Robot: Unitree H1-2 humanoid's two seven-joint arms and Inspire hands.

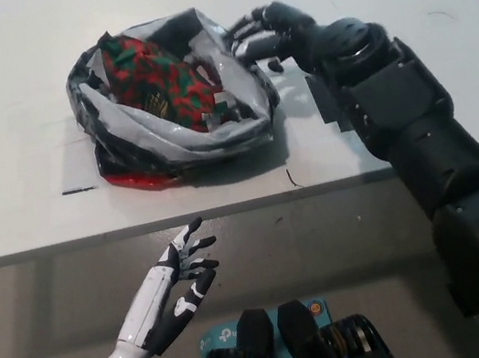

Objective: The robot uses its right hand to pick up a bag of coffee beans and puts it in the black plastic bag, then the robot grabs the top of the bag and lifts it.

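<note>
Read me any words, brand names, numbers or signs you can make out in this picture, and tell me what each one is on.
"tp-link": white logo on the teal box at the bottom edge, partly hidden.
Coffee bag in the black plastic bag: a small dark label sits on its red and green print, too small and blurred to read.
White table, right hand, left hand: no text visible.

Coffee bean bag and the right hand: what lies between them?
In the head view, only the black plastic bag's rim separates the right hand from the coffee bean bag inside it.
</note>
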